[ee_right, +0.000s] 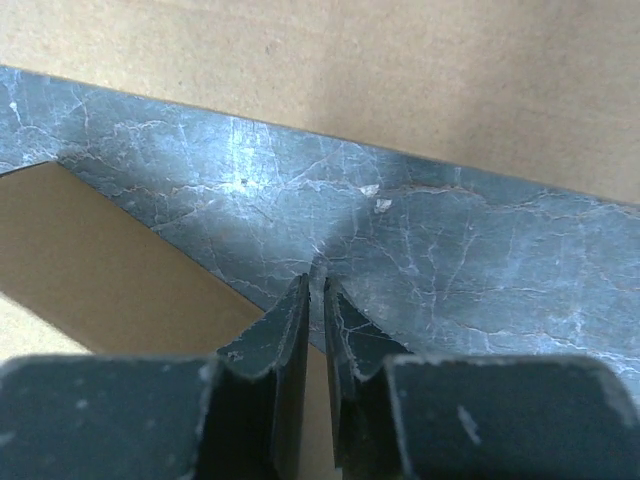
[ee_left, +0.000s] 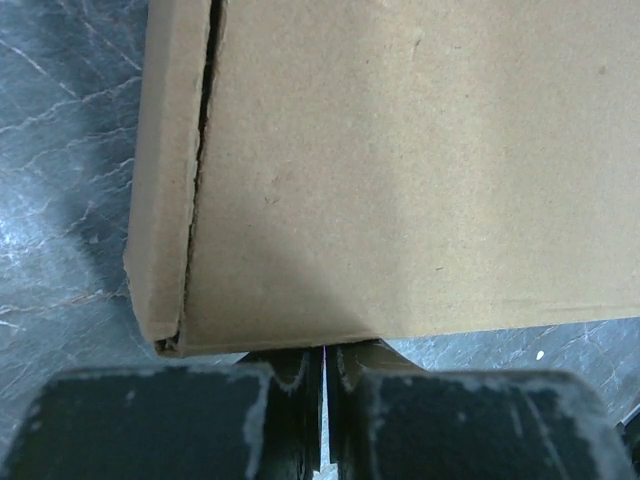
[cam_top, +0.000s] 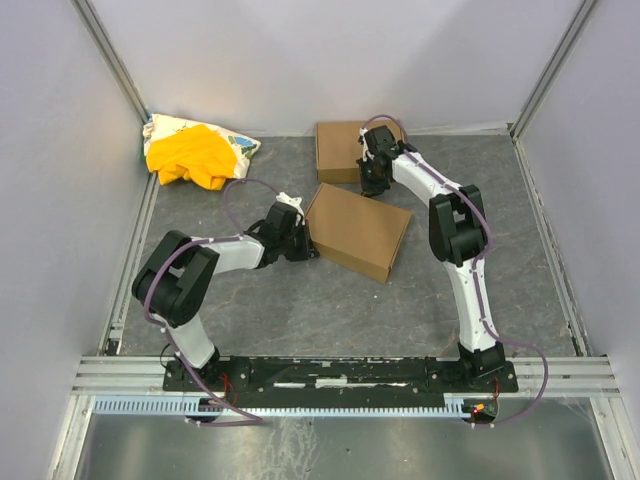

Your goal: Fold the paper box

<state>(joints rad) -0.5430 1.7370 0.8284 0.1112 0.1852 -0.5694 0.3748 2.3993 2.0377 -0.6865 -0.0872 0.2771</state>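
Observation:
The paper box (cam_top: 358, 230) is a closed flat brown cardboard box lying tilted in the middle of the table. My left gripper (cam_top: 303, 243) is shut, with its tips (ee_left: 326, 350) tucked at the box's left edge (ee_left: 400, 180), where a side seam gapes slightly. My right gripper (cam_top: 372, 183) is shut and empty over the strip of table between the two boxes. In the right wrist view its tips (ee_right: 315, 285) sit between a cardboard corner at lower left and a long cardboard edge across the top. I cannot tell there which box is which.
A second flat brown box (cam_top: 342, 150) lies at the back, partly under my right arm. A yellow cloth bundle (cam_top: 195, 152) sits in the back left corner. Grey walls enclose the dark table (cam_top: 300, 310) on three sides.

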